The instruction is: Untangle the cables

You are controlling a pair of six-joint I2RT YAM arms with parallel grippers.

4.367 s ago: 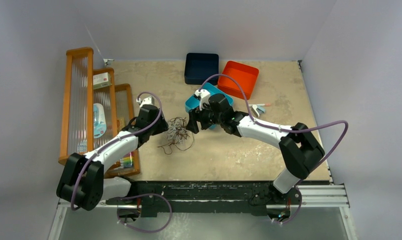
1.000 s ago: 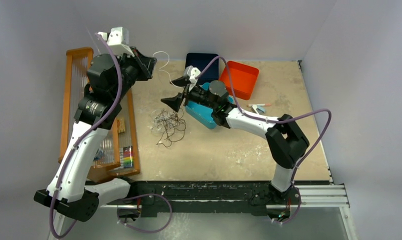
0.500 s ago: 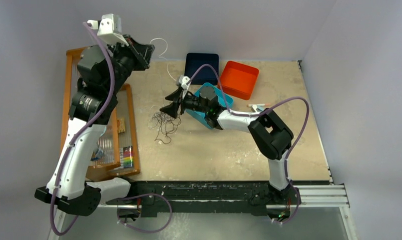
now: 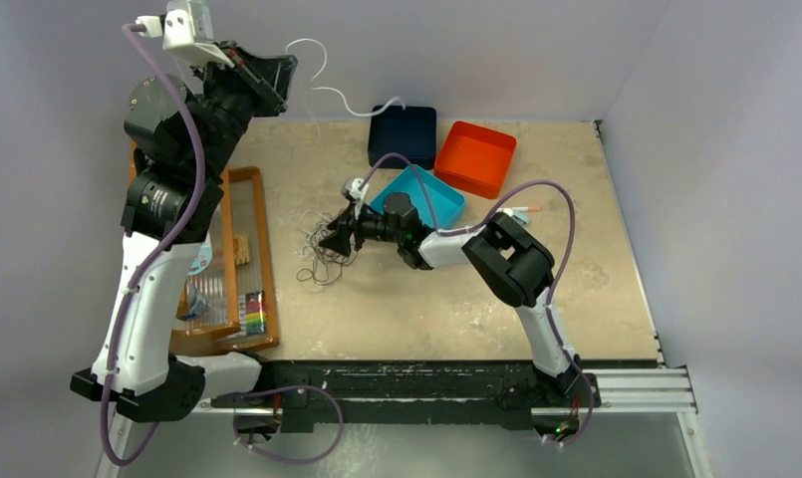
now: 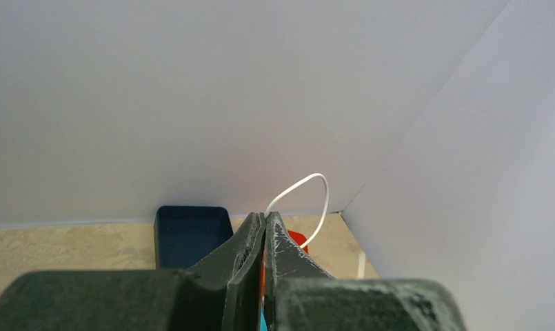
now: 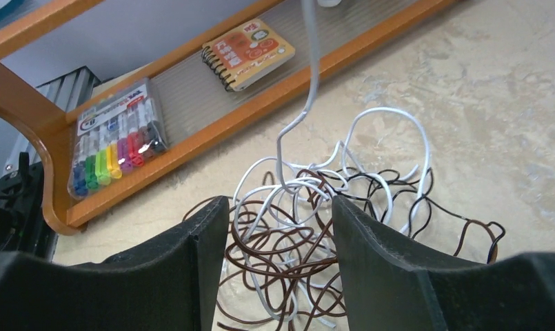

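Note:
The cables [image 4: 322,259] lie in a loose tangle of thin white and dark brown wires on the table [image 4: 426,309], left of centre. My left gripper [image 4: 283,70] is raised high at the back left, shut on one white cable [image 5: 309,181] that loops out past its fingertips. In the right wrist view that white cable [image 6: 310,76] rises steeply out of the tangle [image 6: 309,227]. My right gripper [image 6: 280,207] hovers low over the tangle, open. Its two fingers stand on either side of the brown and white loops without pinching them.
A wooden rack [image 4: 157,189] runs along the left edge, holding a pack of coloured markers [image 6: 116,141] and a small spiral notebook [image 6: 250,48]. A navy box [image 4: 401,134], an orange box [image 4: 476,154] and a teal box [image 4: 426,197] stand at the back.
My left gripper has climbed higher with the white cable, drawing it up. My right gripper has moved left over the tangle, and its jaws have narrowed.

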